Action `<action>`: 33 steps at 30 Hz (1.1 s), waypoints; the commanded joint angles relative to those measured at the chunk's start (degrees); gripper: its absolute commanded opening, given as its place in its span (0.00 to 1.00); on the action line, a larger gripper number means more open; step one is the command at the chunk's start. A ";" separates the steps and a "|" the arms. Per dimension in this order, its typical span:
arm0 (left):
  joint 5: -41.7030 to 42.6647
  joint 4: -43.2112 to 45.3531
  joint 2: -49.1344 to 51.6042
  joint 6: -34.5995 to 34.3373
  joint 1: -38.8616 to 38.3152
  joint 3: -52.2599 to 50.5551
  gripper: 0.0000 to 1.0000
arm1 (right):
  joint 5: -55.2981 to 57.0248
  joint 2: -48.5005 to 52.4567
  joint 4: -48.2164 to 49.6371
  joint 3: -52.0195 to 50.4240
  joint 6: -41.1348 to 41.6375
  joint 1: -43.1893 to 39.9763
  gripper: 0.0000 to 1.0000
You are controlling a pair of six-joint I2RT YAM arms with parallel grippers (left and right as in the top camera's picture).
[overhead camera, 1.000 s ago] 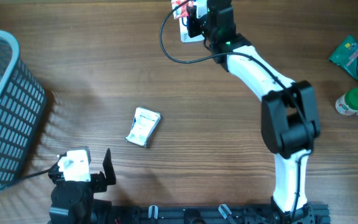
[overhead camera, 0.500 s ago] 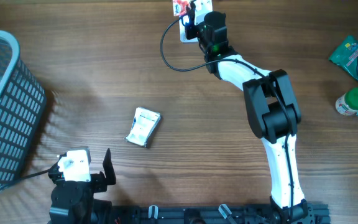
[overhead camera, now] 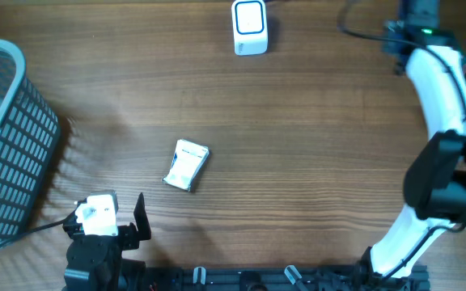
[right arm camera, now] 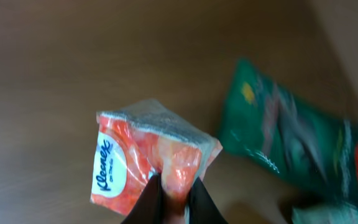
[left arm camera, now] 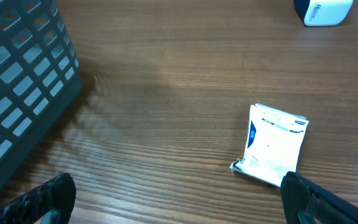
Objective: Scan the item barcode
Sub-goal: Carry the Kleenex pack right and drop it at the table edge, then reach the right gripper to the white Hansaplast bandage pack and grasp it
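A brown wooden bench [overhead camera: 314, 162] fills the view, with a grey basket [overhead camera: 6, 137] at its left end. The right fingers [right arm camera: 149, 202] are pinched tight on an orange tissue pack [right arm camera: 142, 162], up near the far right corner by a green pouch [right arm camera: 278, 143]. The white scanner [overhead camera: 249, 27] stands well off to that pack's left, along the far edge. The left fingers [left arm camera: 45, 199] gape wide and empty, with a white packet [left arm camera: 272, 144] lying just ahead of them.

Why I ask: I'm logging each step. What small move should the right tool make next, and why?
Probably lower the right tool and set the Kleenex pack on the table beside the green pouch. The tool is shut on the pack and has swung from the scanner, where it was a second ago, over to the pouch.
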 commanded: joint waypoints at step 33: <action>0.48 0.07 -0.33 -0.31 -0.26 -0.04 1.00 | -41.27 -3.04 -11.28 -9.49 48.30 48.28 1.00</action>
